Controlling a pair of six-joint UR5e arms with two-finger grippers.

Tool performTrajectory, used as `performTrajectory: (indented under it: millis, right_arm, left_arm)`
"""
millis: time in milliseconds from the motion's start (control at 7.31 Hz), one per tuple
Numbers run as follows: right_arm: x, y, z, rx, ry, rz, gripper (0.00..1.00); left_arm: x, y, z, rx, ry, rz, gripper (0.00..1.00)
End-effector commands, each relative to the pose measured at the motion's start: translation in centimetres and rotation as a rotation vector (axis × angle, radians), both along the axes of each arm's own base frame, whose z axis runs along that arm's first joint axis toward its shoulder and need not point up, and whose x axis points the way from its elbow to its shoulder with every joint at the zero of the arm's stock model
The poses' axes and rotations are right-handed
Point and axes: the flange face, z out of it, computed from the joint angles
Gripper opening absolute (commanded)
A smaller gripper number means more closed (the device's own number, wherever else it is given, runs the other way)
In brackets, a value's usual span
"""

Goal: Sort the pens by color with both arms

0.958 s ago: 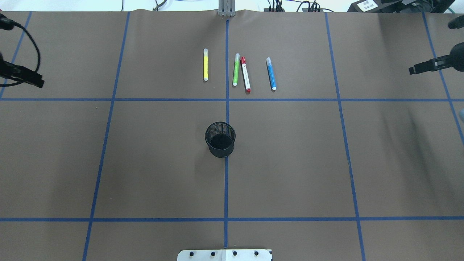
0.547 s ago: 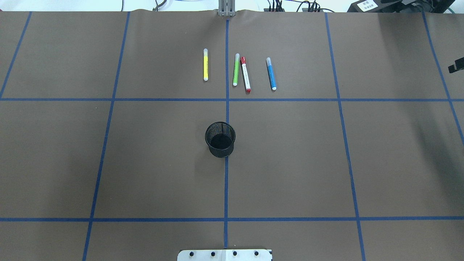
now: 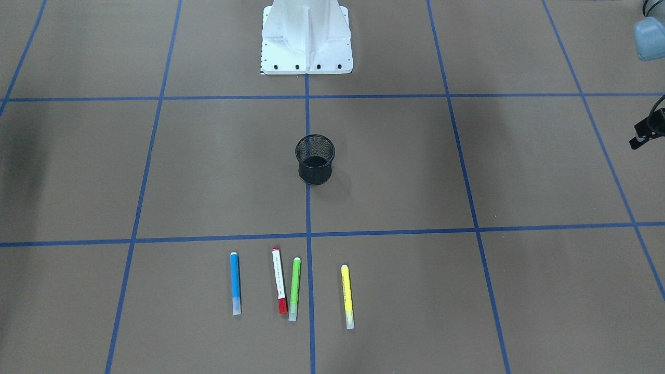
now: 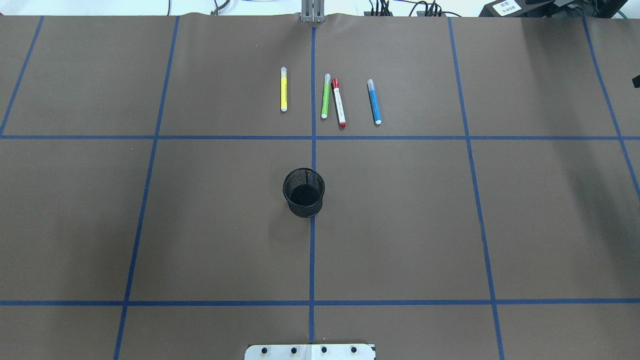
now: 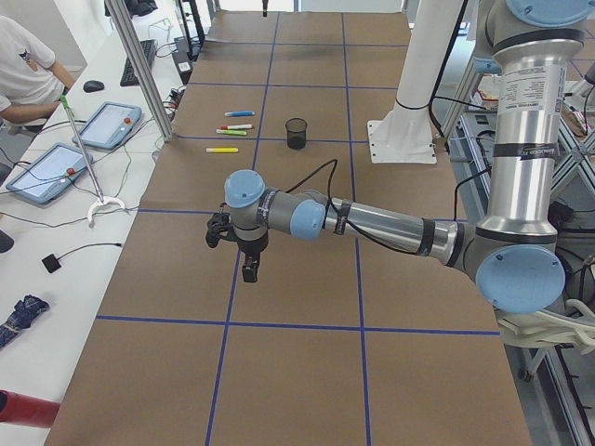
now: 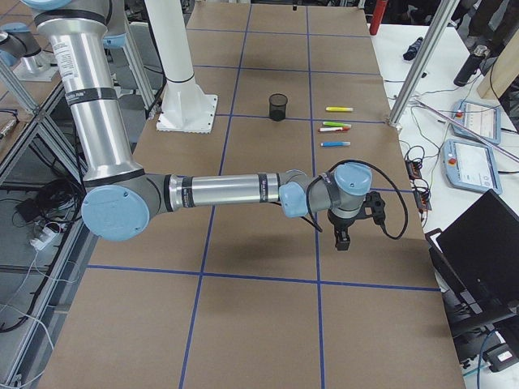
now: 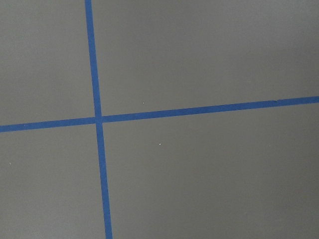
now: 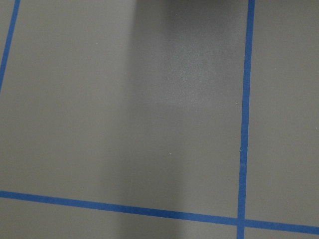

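Withdrawn outward since a second ago, left gripper (image 5: 248, 274) and right gripper (image 6: 342, 239) hang over the table (image 5: 307, 372); how far open, I cannot tell. Yellow pen (image 4: 283, 90), green pen (image 4: 325, 97), red-capped pen (image 4: 339, 104) and blue pen (image 4: 374, 102) lie at 12 o'clock from the cup (image 4: 304, 207)

No legible text: the white label (image 4: 505, 7) and the print on the white pen (image 4: 339, 104) are too small to read.
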Motion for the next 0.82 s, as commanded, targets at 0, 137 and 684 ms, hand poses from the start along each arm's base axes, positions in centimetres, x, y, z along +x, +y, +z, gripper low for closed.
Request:
performTrajectory:
  millis: [0, 137, 684]
  right_arm:
    - [-0.8, 0.6, 1.2, -0.005, 0.036, -0.050, 1.00]
    - [-1.0, 2.5, 2.1, -0.014, 0.037, -0.058, 1.00]
    - [-0.3, 5.0, 2.1, -0.023, 0.037, -0.052, 1.00]
  left_arm:
    - [0.0, -0.1, 0.2, -0.048, -0.005, -0.001, 1.00]
    - [0.3, 0.2, -0.2, -0.082, 0.040, 0.007, 1.00]
    - [0.2, 0.4, -0.3, -0.078, 0.050, 0.008, 1.00]
